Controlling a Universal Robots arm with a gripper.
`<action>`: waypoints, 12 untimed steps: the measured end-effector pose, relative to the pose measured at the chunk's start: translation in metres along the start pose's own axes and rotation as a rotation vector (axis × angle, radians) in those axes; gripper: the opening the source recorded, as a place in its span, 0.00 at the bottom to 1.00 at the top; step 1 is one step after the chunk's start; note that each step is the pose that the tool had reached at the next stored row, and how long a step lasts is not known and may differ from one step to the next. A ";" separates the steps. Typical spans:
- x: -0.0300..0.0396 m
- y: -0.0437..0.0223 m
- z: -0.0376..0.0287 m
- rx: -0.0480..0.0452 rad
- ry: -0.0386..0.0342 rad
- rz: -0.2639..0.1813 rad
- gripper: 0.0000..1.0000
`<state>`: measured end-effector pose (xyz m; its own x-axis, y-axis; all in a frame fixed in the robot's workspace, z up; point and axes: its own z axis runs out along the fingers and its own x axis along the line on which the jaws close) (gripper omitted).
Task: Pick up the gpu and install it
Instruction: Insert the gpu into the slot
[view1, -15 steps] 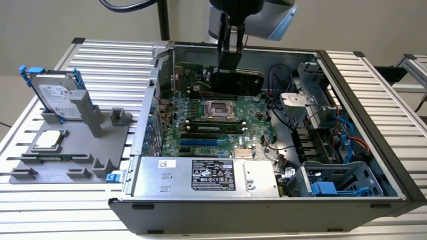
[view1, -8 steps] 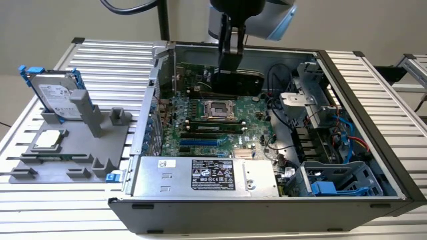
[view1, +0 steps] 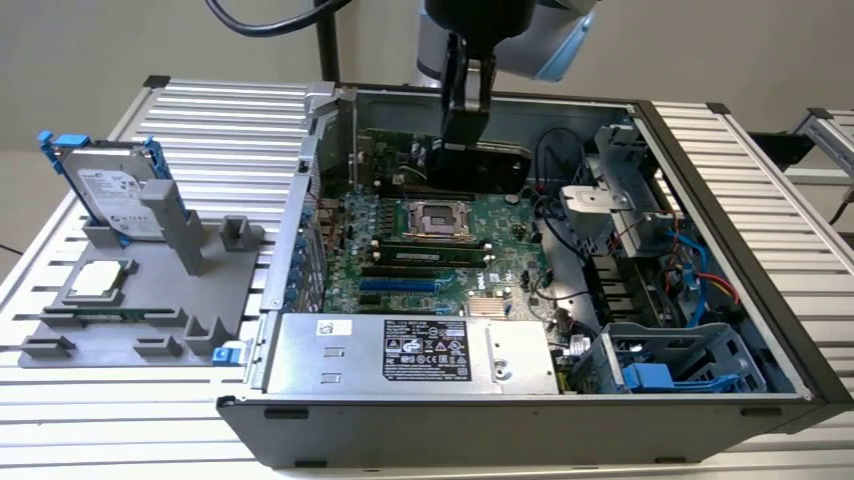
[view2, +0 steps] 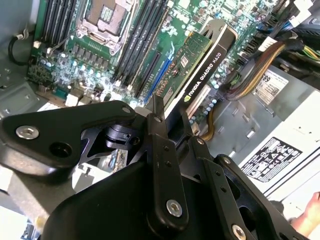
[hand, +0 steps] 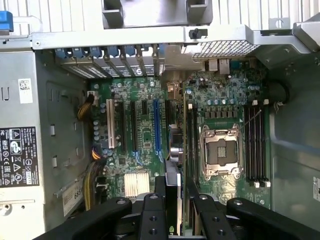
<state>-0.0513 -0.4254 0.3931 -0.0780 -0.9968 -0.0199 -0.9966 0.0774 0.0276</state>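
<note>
The gpu (view2: 197, 65) is up in the air inside the open computer case (view1: 747, 200). It stands on its edge, green side and black side both showing in the second wrist view. The gripper (view2: 161, 109) is clamped on it, one finger on each flat face, holding the card by its upper edge.

In the exterior view the gpu (view1: 478, 165) hangs under the arm near the back of the case, above the green motherboard (view1: 400, 260). It does not look like it touches the board.

In the first wrist view the card's thin edge (hand: 173, 150) points down at the board, between the long blue slot (hand: 156, 125) and the square chip socket (hand: 219, 150). It is not pushed into any slot.

So the picking-up part looks done. The putting-in part is not done: the card has to line up with a slot and be pressed in.

Outside the case, a grey stand (view1: 134, 330) holds a hard drive (view1: 114, 190), well apart from the gripper.
</note>
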 end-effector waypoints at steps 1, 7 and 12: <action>-0.0002 -0.0004 0.0004 0.0000 0.0001 0.000 0.00; -0.0011 -0.0026 0.0033 0.0000 0.0000 0.000 0.00; -0.0018 -0.0043 0.0054 0.0000 0.0000 0.000 0.00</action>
<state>-0.0470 -0.4239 0.3876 -0.0780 -0.9968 -0.0199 -0.9966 0.0774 0.0276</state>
